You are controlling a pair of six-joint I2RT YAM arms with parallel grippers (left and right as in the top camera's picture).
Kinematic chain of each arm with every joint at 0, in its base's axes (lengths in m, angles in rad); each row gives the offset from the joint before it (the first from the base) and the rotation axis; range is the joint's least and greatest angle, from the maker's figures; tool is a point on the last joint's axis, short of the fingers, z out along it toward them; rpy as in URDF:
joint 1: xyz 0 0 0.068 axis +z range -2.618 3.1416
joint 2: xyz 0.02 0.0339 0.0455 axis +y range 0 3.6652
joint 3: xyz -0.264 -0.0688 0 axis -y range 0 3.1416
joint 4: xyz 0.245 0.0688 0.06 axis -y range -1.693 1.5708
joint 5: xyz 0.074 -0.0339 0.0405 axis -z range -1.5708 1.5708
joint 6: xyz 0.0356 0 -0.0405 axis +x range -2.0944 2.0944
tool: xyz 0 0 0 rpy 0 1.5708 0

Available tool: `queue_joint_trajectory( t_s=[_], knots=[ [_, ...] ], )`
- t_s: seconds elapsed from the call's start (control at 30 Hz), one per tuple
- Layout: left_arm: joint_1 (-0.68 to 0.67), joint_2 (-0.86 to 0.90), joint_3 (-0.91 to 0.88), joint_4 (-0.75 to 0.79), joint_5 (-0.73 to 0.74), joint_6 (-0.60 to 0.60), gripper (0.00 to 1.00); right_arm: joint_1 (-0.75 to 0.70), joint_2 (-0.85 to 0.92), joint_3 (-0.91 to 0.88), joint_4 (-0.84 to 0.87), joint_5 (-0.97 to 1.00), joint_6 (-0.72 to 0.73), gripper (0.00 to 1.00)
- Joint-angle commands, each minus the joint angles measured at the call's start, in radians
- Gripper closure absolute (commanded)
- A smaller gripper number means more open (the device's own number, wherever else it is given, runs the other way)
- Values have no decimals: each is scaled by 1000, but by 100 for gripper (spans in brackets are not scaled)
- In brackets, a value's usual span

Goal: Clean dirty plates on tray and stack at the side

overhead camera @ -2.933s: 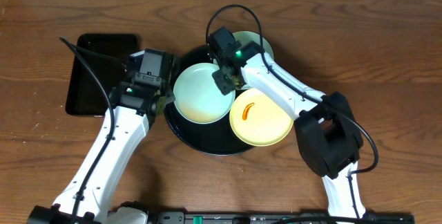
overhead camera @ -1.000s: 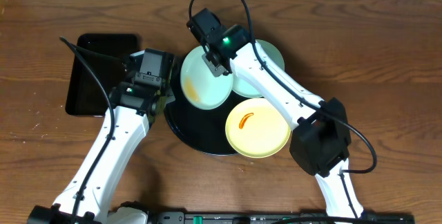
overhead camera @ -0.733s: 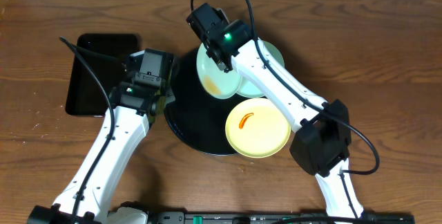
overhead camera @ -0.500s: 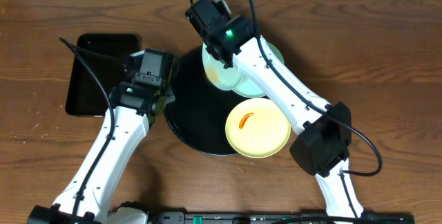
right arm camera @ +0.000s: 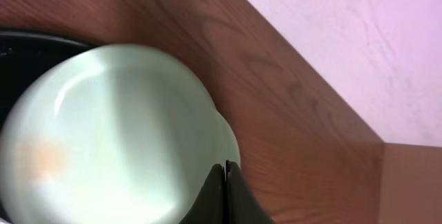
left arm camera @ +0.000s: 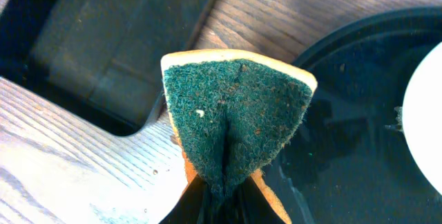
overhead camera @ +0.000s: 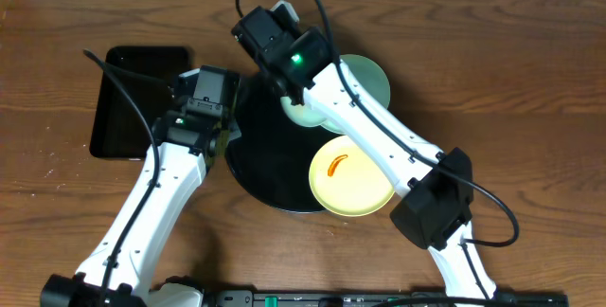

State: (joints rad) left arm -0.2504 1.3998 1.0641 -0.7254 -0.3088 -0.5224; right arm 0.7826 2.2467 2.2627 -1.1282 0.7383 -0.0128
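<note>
My right gripper (right arm camera: 224, 174) is shut on the rim of a pale mint-blue plate (right arm camera: 110, 134) that carries a faint orange smear. From overhead this plate (overhead camera: 303, 113) is tilted steeply over the back of the round black tray (overhead camera: 270, 170), mostly hidden under the right gripper (overhead camera: 287, 94). A second mint-blue plate (overhead camera: 367, 80) lies at the tray's back right. A pale yellow plate (overhead camera: 352, 179) with an orange streak rests on the tray's front right rim. My left gripper (left arm camera: 222, 198) is shut on a folded green sponge (left arm camera: 235, 127) just left of the tray (left arm camera: 359, 113).
A smaller rectangular black tray (overhead camera: 137, 99) lies on the wooden table to the left, and its dark corner (left arm camera: 103, 37) shows beyond the sponge. The table's back edge runs close behind the held plate. Cables loop over both arms.
The right gripper has carried the mint-blue plate from the tray's middle toward the back and tipped it up on edge. The left arm with the sponge has stayed put.
</note>
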Motion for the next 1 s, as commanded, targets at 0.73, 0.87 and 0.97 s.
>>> queue_joint_trajectory(
  t_s=[0.73, 0.87, 0.97],
  knots=[
    [5, 26, -13, 12, 39, -14, 88, -227, -35, -55, -48, -578, 90, 54],
    [5, 26, -13, 13, 39, -14, 88, -254, -35, -155, -12, -660, 90, 53],
    [5, 26, -13, 16, 39, -15, 88, -256, -35, -229, 32, -683, 90, 53]
  ],
)
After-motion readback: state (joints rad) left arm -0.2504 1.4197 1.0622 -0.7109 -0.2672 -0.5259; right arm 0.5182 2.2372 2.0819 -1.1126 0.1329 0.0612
